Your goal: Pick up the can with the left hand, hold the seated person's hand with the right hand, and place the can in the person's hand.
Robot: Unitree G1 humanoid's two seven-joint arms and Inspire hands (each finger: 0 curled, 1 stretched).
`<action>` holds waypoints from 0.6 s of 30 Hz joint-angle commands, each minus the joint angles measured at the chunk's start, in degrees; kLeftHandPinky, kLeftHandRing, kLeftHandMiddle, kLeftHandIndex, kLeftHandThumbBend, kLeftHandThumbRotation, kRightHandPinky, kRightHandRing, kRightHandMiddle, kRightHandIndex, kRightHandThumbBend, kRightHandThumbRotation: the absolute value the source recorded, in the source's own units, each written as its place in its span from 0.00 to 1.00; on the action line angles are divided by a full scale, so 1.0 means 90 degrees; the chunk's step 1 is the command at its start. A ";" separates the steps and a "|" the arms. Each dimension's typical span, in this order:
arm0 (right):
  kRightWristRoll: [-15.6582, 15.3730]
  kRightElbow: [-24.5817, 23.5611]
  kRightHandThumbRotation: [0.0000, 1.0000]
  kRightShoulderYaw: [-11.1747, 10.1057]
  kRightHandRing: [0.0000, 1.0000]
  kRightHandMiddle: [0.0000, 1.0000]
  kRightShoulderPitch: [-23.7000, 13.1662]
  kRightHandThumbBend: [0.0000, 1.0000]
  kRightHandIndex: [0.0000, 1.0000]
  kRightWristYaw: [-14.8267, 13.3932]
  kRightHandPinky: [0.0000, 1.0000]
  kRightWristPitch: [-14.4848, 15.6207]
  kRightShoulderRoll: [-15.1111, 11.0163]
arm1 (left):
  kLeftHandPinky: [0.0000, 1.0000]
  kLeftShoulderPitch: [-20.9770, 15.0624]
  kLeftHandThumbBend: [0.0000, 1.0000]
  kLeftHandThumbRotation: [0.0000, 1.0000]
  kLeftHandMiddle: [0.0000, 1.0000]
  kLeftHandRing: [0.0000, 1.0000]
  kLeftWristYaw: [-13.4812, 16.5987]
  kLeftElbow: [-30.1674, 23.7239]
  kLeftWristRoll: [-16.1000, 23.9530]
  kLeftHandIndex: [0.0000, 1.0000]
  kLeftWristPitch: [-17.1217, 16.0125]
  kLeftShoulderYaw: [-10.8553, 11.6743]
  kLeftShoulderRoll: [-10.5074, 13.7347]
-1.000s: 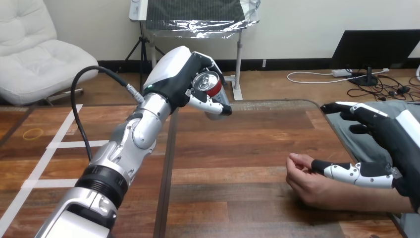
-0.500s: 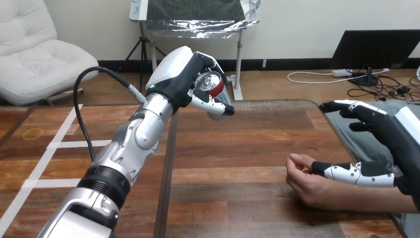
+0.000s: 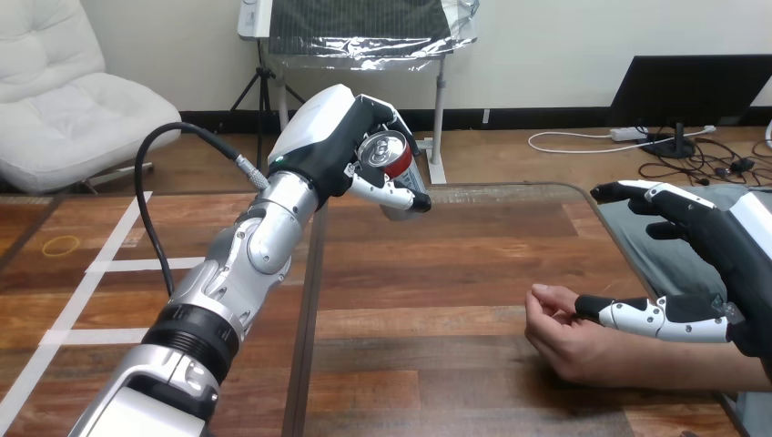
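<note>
My left hand (image 3: 341, 146) is raised above the table's far middle, fingers and thumb curled round a red and silver can (image 3: 390, 159) whose top faces me. The person's hand (image 3: 560, 330) rests on the table at the lower right, fingers loosely curled, palm turned up and left. My right hand (image 3: 719, 250) hovers just right of it with fingers straight; its thumb (image 3: 642, 314) is in the air above the person's hand. The upper fingers reach left above it without closing on it.
A yellow rubber band (image 3: 61, 245) lies on the table at the far left, near strips of white tape (image 3: 109, 264). A dark seam (image 3: 305, 328) runs down the table. The table's right edge (image 3: 619, 250) passes under my right hand.
My left hand with the can edged slightly right and stays raised. My right hand shifted a little; its thumb is still in the air above the person's hand.
</note>
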 commanded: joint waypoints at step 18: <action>-0.0070 -0.0309 0.00 0.0008 0.90 0.91 -0.0446 0.75 0.81 0.0073 0.84 0.0013 -0.0211 | 0.34 -0.0597 0.70 0.00 0.47 0.39 0.0184 0.0019 -0.0096 0.47 -0.0055 0.0172 0.0036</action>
